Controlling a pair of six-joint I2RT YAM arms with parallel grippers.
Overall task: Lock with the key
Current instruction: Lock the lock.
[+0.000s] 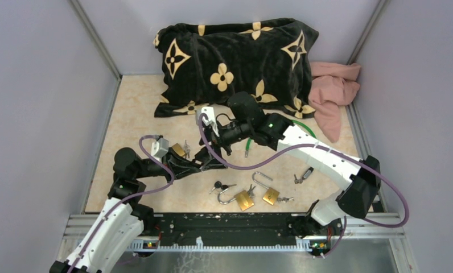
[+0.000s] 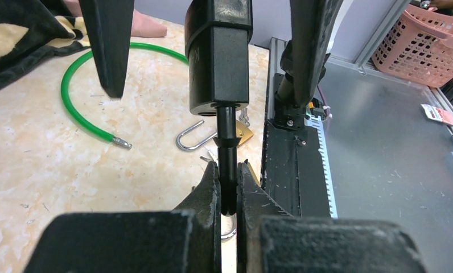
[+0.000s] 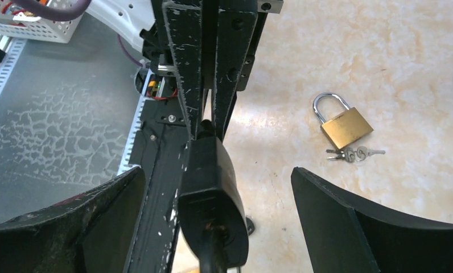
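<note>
A black padlock body hangs in the air between my two grippers. Its black shackle sticks out of its end. My left gripper is shut on that shackle. My right gripper is open, one finger on each side of the lock body, not touching it. In the top view both grippers meet at the table's middle, the left gripper below the right gripper. Another lock's green cable lies on the table, its metal tip free.
A brass padlock with keys lies on the table. Two brass padlocks and loose keys lie near the front rail. A black patterned pillow and pink cloth are at the back.
</note>
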